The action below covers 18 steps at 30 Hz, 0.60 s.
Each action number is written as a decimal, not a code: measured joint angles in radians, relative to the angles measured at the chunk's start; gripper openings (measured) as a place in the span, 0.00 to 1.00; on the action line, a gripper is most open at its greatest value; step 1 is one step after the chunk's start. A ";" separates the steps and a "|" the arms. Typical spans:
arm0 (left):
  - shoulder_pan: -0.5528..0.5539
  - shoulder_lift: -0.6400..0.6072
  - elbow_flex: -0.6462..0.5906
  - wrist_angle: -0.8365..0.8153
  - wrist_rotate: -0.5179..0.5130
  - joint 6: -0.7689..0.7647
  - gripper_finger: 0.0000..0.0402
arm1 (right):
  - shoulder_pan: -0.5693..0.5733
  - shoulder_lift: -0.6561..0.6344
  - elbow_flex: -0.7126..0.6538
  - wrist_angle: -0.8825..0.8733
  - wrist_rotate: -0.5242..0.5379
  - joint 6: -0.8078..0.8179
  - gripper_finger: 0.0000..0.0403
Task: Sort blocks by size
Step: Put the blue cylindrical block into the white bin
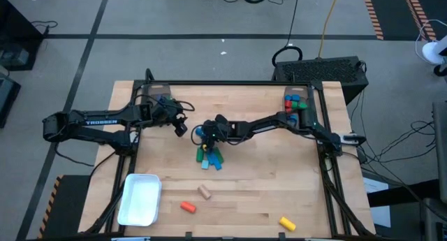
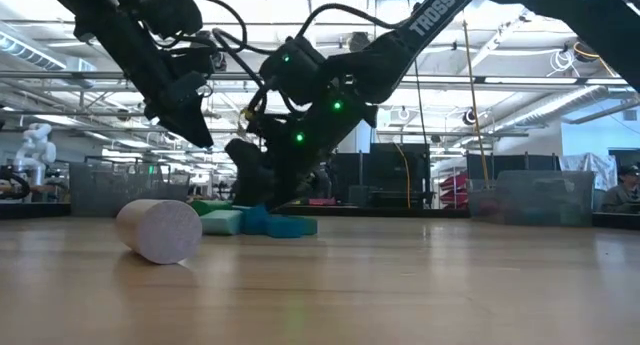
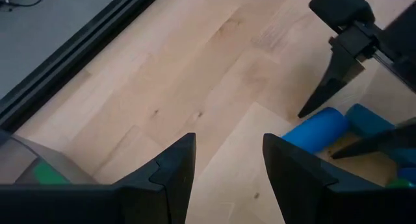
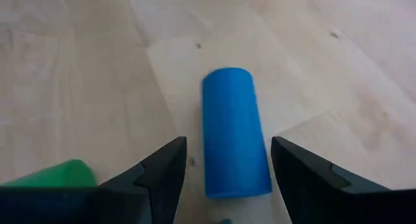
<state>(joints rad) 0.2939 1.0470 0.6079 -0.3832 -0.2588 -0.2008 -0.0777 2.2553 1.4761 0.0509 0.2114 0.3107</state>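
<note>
Blue cylinder [image 4: 234, 133] between spread right fingers [image 4: 166, 175], hidden overhead, left fingers [image 3: 175, 169] spread

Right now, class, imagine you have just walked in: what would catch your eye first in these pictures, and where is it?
The right hand hangs open over a blue cylinder lying on the wooden table, at a small cluster of blue and green blocks near the middle. The left hand waits open just beside it. A tan cylinder lies alone nearer the front edge.
</note>
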 joint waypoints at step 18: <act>-0.003 0.000 -0.056 0.106 0.154 0.209 0.45 | -0.026 0.006 0.000 -0.020 -0.112 -0.256 0.34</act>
<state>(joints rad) 0.2914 1.0470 0.5518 -0.2775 -0.1050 0.0080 -0.1036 2.2612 1.4765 0.0313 0.0998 0.0550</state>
